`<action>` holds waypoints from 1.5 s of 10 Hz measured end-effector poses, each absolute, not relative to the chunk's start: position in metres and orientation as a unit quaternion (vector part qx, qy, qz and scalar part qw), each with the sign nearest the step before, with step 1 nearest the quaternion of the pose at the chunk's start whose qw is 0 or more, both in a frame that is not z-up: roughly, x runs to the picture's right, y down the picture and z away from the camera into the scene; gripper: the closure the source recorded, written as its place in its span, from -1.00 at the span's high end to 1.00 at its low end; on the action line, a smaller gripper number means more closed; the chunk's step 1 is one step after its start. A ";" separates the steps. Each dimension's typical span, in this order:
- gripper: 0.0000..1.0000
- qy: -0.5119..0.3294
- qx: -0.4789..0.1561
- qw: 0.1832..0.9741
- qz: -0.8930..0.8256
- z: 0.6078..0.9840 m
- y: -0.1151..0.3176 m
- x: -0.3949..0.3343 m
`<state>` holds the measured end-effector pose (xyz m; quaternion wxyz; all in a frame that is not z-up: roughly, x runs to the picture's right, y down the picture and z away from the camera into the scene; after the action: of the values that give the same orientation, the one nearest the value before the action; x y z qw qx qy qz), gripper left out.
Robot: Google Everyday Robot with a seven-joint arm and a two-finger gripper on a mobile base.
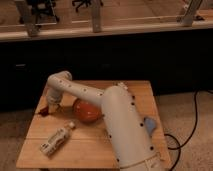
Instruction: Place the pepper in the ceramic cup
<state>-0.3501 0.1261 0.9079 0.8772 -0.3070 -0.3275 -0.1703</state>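
Observation:
The pepper (44, 111), small and dark red, lies at the left edge of the wooden table (90, 150). My gripper (52, 105) is at the end of the white arm (80, 92), down at the table's far left corner, right beside the pepper and just to its right. I cannot tell whether it touches the pepper. The ceramic cup does not show; the gripper and wrist may hide it.
A shiny orange bowl (86, 111) stands mid-table, right of the gripper. A whitish plastic bottle (56, 140) lies on its side at the front left. The arm's thick base (127, 135) covers the table's right half. A dark wall runs behind the table.

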 end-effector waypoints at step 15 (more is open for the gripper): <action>-1.00 -0.329 -0.234 0.895 -0.191 0.829 0.086 -0.343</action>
<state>-0.3430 0.0859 0.8287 0.8947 -0.2336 -0.3292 -0.1911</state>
